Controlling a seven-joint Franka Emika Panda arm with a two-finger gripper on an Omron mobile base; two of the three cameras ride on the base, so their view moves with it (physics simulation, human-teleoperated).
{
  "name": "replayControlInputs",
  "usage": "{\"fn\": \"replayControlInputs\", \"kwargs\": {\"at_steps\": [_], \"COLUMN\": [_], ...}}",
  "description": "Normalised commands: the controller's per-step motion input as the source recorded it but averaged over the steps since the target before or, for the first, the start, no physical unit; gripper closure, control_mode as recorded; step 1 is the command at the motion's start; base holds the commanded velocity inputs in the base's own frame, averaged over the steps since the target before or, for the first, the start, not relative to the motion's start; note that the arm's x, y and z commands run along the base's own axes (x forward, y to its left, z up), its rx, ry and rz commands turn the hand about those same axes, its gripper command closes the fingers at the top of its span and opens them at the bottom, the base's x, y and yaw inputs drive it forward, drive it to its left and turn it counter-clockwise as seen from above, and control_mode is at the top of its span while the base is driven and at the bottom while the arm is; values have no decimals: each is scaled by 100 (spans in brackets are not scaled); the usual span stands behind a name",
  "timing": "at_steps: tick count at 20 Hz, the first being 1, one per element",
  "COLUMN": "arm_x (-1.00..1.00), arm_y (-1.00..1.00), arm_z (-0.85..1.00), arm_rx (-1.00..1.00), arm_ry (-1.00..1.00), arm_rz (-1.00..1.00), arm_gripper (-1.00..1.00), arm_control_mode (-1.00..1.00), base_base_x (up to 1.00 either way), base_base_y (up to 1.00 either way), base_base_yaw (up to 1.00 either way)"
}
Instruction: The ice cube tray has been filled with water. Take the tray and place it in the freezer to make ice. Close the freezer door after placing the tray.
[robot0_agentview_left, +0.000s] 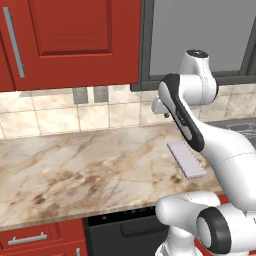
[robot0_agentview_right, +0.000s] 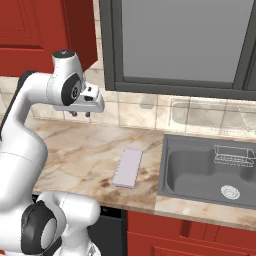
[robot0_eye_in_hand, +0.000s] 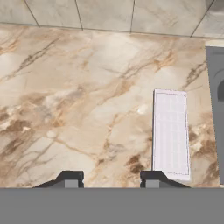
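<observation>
Evidently nothing is being carried yet: the ice cube tray is lying on the marble counter, and the gripper is hanging above, fingers open and empty.

From the left base view my own forearm covers the far right corner of the ice cube tray and the counter behind it. The sink is cut off by the right edge of the right base view, and in my hand view it shows as a mere strip at the right edge. My fingers show just their tips there.
</observation>
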Motion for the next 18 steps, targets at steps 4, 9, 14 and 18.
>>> {"fn": "replayControlInputs", "kwargs": {"at_steps": [4, 9, 14, 18], "arm_x": [-15, -14, -23, -5], "arm_y": [0, -16, -33, -53], "arm_z": [0, -22, -24, -33], "arm_rx": [0, 0, 0, 0], "arm_ry": [-6, -7, -5, 0], "arm_rz": [0, 0, 0, -1], "arm_gripper": [-100, -100, -100, -100], "arm_control_mode": [-100, -100, -100, -100], "base_base_x": [0, 0, 0, 0], "base_base_y": [0, 0, 0, 0], "base_base_yaw": [0, 0, 0, 0]}}
